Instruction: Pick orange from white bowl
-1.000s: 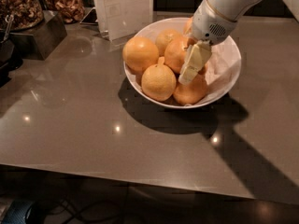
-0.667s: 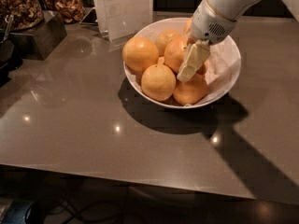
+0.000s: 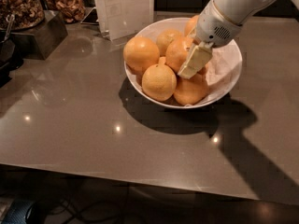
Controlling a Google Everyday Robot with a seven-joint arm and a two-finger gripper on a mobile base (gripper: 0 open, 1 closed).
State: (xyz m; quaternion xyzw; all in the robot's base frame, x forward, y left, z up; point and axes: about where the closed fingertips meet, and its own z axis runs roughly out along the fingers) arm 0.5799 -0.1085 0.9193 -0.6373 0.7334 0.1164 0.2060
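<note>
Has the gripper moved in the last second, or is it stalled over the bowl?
No clear move: the gripper is at the same spot inside the wide, glossy white bowl, judged against the bowl's rim.

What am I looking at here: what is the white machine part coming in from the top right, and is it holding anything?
This is a single camera view, looking down on a table; where the camera is mounted is not on record. The white part is the robot's one arm, ending in its gripper. The gripper reaches down into the white bowl, right among the oranges piled there. Whether it has gripped one cannot be seen; none is lifted out. Behind the bowl stands a white card, and at the top left are dark containers of nuts.
</note>
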